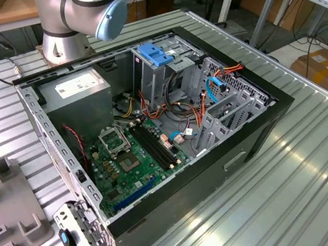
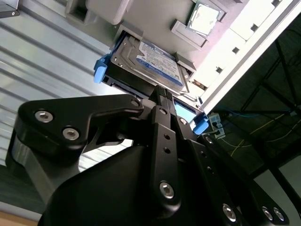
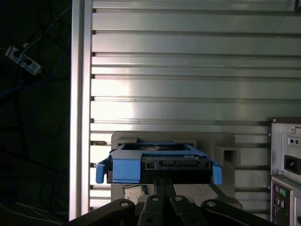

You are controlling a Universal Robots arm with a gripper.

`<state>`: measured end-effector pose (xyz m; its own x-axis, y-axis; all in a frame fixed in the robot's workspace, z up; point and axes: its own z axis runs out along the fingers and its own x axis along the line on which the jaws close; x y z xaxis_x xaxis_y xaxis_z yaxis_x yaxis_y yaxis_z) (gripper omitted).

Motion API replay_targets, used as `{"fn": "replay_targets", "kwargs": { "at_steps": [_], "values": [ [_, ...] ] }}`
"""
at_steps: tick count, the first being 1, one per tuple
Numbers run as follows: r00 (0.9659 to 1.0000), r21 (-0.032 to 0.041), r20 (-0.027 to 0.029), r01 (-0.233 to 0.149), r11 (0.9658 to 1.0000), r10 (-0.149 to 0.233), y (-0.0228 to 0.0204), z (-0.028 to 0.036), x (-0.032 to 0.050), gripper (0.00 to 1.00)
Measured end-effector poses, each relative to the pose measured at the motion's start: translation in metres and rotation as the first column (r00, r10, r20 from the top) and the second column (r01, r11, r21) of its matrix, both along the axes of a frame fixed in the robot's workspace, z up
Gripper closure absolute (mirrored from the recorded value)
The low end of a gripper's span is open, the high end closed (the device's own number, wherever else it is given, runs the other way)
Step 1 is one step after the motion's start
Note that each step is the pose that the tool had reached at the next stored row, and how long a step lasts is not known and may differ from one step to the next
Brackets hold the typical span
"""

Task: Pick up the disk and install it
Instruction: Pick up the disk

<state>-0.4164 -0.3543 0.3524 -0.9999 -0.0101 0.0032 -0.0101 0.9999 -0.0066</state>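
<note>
Closed jaws at edge of disk (image 2: 151,60)

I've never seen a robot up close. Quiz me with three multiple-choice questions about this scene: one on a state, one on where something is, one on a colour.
1. The black computer case lies:
A sealed shut
B open, its green circuit board showing
C wrapped in foil

2. The flat grey metal disk sits:
A inside the case
B on the floor
C on a pale grey holder on the ribbed metal table

3. The disk's plastic side rails are:
A blue
B red
C yellow

Answers:
1 B, the exterior view looks straight onto the bare board.
2 C, both wrist views show the disk resting on the holder, outside the case.
3 A, blue rails flank the disk in both wrist views.
</note>
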Motion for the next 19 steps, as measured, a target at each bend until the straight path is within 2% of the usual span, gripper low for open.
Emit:
{"fn": "replay_targets", "kwargs": {
  "at_steps": [12, 16, 17, 18, 19],
  "values": [
    [1.0, 0.0001, 0.0, -0.003, 1.0, 0.003, 0.0, -0.001, -0.0001, 0.89],
    [0.9984, 0.0001, 0.0001, -0.057, 0.9984, 0.057, 0.0, -0.001, -0.0001, 0.89],
    [0.997, 0.0, 0.0, -0.078, 0.997, 0.078, 0.0, -0.001, -0.0001, 0.89],
    [0.994, 0.0, 0.0001, -0.109, 0.994, 0.109, 0.0, -0.001, -0.0001, 0.89],
    [0.9923, 0.0, 0.0, -0.124, 0.9923, 0.124, 0.0, -0.001, -0.0001, 0.89]
  ]
}}
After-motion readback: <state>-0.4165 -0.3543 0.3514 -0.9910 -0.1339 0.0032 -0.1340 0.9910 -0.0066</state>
